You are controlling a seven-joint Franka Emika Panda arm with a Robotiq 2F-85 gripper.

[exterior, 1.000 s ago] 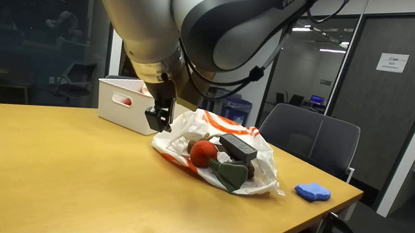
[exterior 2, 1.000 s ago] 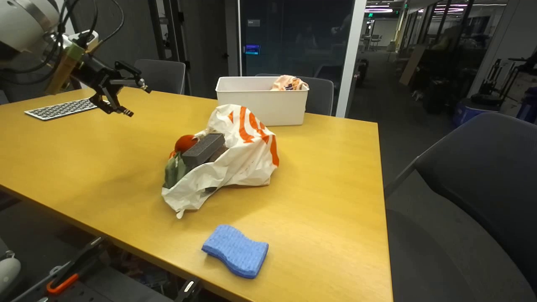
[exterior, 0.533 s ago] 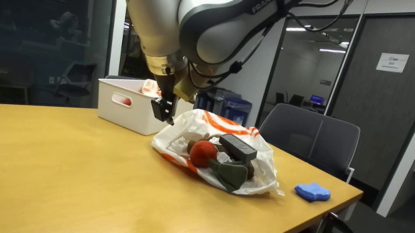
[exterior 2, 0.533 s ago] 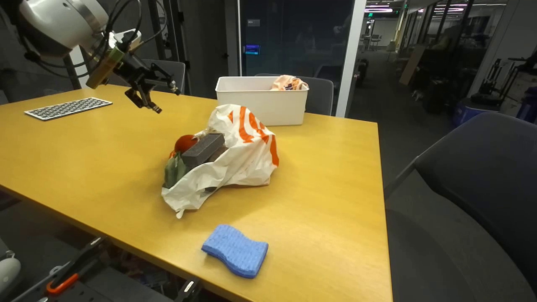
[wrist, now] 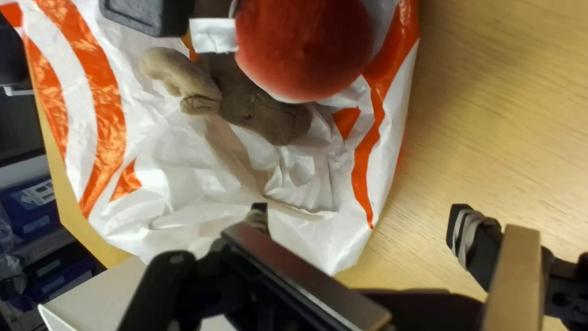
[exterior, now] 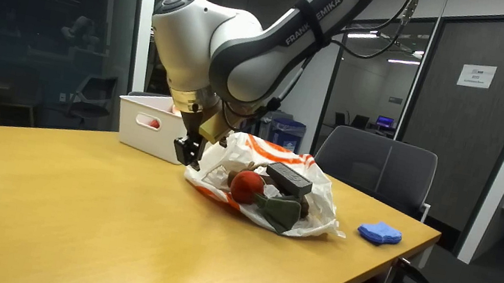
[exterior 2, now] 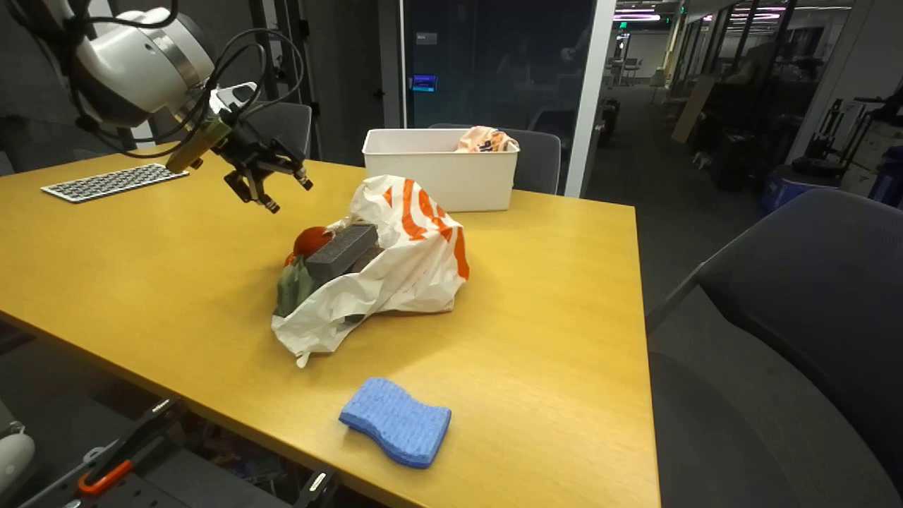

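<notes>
In an exterior view, a keyboard (exterior 2: 116, 182) lies near the far-left edge of the tabletop (exterior 2: 162, 247). To its right your gripper (exterior 2: 289, 195) hangs in the air, fingers spread wide and gripping nothing, just beside the white plastic bag (exterior 2: 402, 271). In your wrist view, one finger is over the bag, the other past its rim, above the tabletop. The bag lies well inside the edges, mouth toward the left part of the near edge, with a green leafy piece (exterior 2: 293, 288), red ball (exterior 2: 310, 241), dark block (exterior 2: 342, 252) and brown plush toy (wrist: 275, 119) in it. A blue sponge (exterior 2: 397, 423) sits just inside the near edge, apart from the bag. A white bin (exterior 2: 469, 180) stands by the far edge, beyond the bag. Rightward, a broad strip of tabletop runs to the right edge, a chair (exterior 2: 783, 268) beyond.
</notes>
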